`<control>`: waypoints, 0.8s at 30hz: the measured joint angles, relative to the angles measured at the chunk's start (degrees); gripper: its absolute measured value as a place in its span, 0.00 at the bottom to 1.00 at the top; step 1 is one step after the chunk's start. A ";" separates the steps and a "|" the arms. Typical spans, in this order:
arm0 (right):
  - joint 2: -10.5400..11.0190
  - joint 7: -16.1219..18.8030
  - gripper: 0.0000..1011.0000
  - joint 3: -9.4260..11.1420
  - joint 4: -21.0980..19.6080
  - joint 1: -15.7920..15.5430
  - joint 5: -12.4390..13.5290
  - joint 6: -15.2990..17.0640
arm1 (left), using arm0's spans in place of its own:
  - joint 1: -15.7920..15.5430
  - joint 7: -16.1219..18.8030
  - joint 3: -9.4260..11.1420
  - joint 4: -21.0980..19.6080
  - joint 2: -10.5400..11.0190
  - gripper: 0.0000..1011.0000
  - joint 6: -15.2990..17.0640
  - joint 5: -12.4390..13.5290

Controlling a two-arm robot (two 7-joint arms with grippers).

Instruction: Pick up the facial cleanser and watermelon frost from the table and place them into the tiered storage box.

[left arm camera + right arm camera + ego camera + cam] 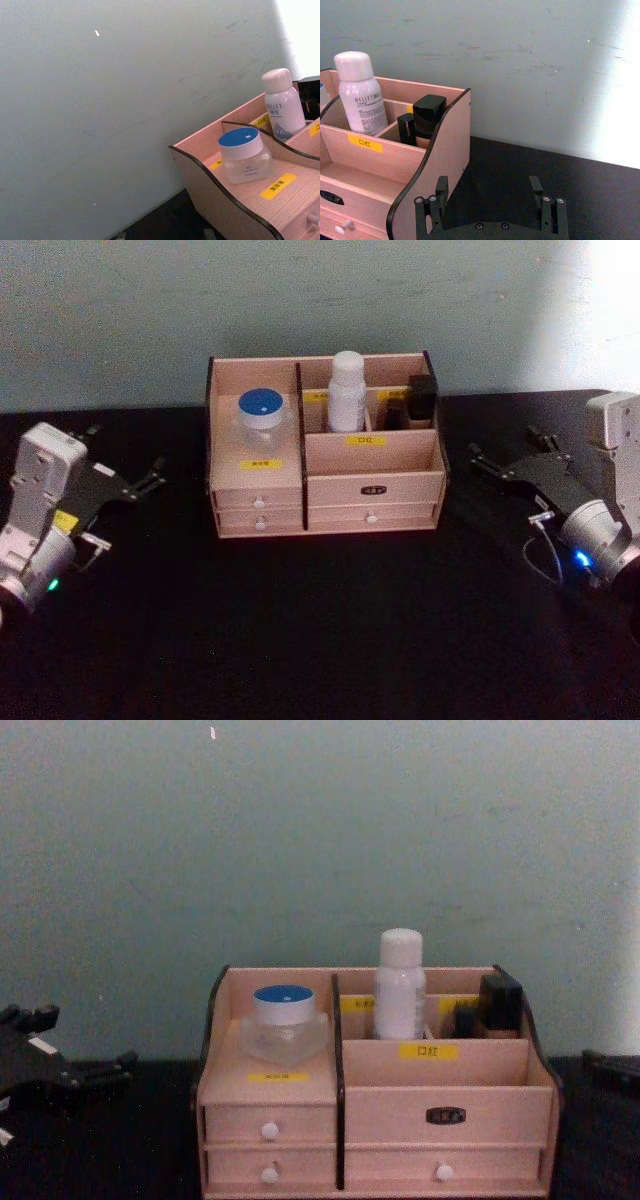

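- Here we are: the facial cleanser (346, 391) stands upright in a rear compartment of the tiered storage box (372, 484), just right of the tall centre divider, white rounded cap poking above the rim.
- The watermelon frost (261, 418) sits in the wide left compartment, blue lid up, above the two small drawers.
- Both look placed, so I judge the job done or nearly so.
- My left gripper (148, 480) hangs over the black table (320, 640) well left of the box, fingers spread, holding nothing.
- My right gripper (497, 466) hangs well to the right, fingers also apart and empty; from its own wrist I see both prongs (536, 187) standing wide.
- Handling, as I'd guess it: the bottle is smooth, stiff plastic, probably light and a bit slippery. I'd pinch it across the body below the cap, where the sides run straight.
- The jar looks like clear, thick-walled glass or hard acrylic, squat and heavier for its size. I'd grip across the lid or the shoulder, firmly but not hard.
- The box is pale wood grain with dark curved side edges, yellow labels and white knobs.
- A black, boxy item (422, 398) stands in the rear right slot.
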 joint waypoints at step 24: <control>0.04 -0.10 0.99 -0.08 -0.06 0.08 0.13 -0.07 | 0.00 0.00 0.00 0.00 0.00 0.99 0.00 0.00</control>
